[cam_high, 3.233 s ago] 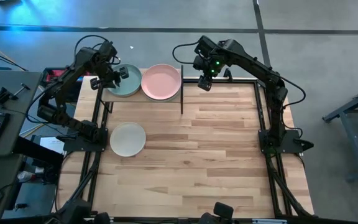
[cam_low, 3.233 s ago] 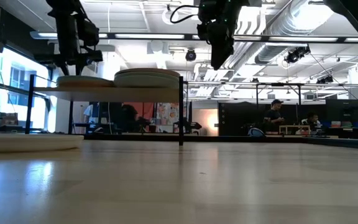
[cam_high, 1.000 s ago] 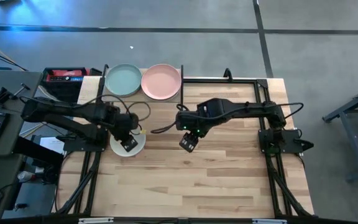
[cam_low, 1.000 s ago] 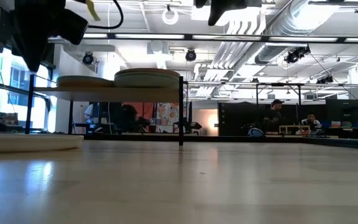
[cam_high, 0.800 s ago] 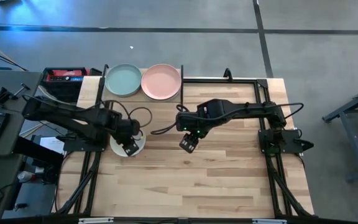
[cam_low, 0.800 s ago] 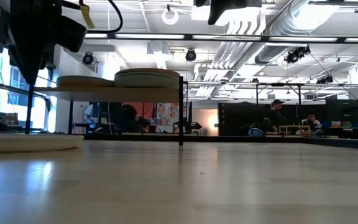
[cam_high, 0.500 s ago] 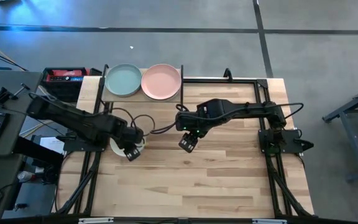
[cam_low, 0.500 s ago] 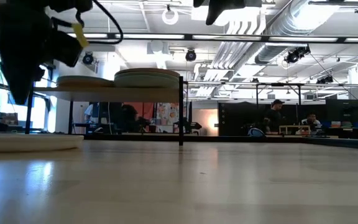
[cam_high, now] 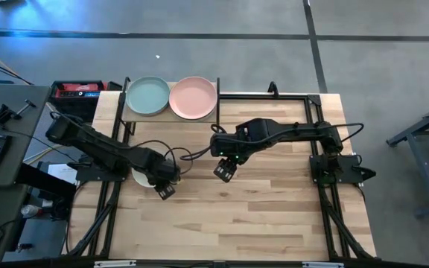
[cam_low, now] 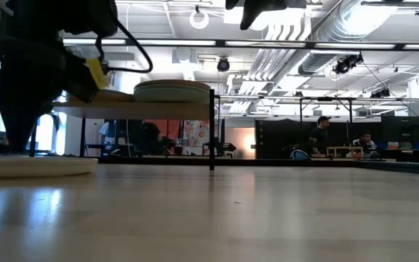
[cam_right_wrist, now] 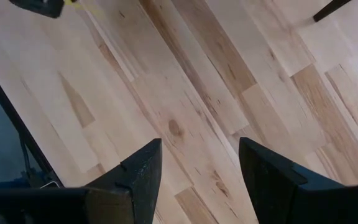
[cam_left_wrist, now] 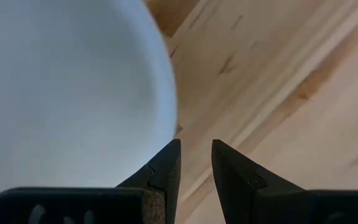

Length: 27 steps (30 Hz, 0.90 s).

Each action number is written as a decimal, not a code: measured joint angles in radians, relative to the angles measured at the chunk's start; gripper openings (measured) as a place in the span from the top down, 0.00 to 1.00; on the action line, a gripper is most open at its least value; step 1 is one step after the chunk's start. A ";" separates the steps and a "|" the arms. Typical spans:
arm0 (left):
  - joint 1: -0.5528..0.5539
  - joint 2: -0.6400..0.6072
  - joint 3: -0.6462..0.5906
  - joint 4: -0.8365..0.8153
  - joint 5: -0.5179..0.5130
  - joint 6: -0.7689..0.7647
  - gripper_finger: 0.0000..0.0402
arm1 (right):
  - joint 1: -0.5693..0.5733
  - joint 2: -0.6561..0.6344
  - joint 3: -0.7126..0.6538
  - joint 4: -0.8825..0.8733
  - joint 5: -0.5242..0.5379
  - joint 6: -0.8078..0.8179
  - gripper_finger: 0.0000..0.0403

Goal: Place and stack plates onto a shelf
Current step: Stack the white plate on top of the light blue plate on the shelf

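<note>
left gripper (cam_high: 163, 190) low at the white plate (cam_high: 141, 177) rim, fingers narrowly apart, holding nothing | right gripper (cam_high: 225, 171) (waiting mid-table) half open, empty | shelf (cam_high: 171, 115) carries two plates

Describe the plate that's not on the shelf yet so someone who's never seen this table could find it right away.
Start at the wooden table and go to its left edge, in front of the small raised shelf. The white plate lies flat on the tabletop there, with the left gripper at its rim. Unlike the pale blue plate and pink plate, it is white and not on the shelf.
</note>
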 joint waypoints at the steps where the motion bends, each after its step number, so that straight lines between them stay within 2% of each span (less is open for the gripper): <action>1: -0.002 0.010 0.000 -0.001 -0.002 -0.008 0.81 | 0.000 0.000 0.000 0.000 0.000 0.000 0.53; 17: -0.004 0.120 0.001 0.007 -0.030 -0.063 0.82 | 0.000 0.000 0.000 0.000 -0.001 0.000 0.53; 25: -0.004 0.128 0.001 0.004 -0.026 -0.042 0.97 | 0.000 0.000 0.000 0.000 -0.001 -0.003 0.53; 27: -0.005 0.128 0.002 0.003 -0.025 -0.035 0.98 | 0.000 0.000 0.000 0.000 -0.001 -0.003 0.53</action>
